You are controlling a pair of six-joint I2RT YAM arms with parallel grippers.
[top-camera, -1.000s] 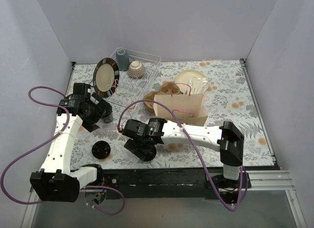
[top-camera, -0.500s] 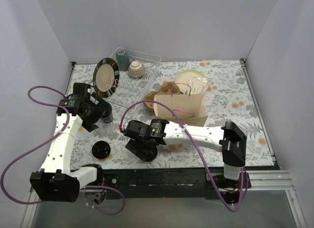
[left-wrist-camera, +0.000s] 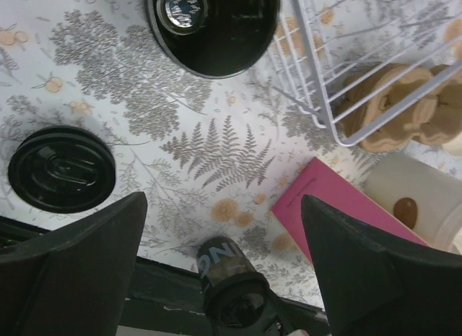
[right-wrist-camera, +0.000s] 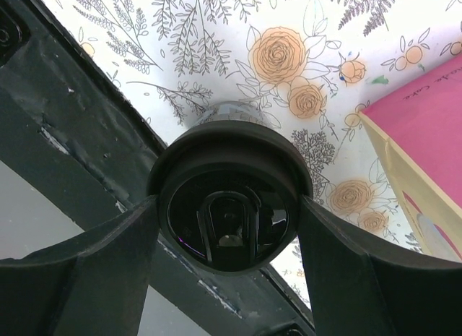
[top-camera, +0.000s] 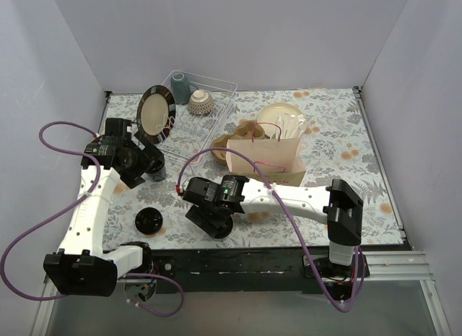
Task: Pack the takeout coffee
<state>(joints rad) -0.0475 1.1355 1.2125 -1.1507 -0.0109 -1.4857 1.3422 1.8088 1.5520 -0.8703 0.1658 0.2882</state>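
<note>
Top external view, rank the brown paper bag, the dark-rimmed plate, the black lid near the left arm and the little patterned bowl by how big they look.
1. brown paper bag
2. dark-rimmed plate, propped on edge, farther back
3. black lid and patterned bowl: about alike; the bowl sits farther back, so unranked

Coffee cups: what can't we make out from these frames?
- Cup in the right gripper: right wrist shows mostly its lid, left wrist only part of the lettering on its body; top view, the gripper covers it.
- Second cup: left wrist, top edge cuts it off; top view, left gripper hides most of it.
- Bag inside: top view, its own walls hide it.
</note>
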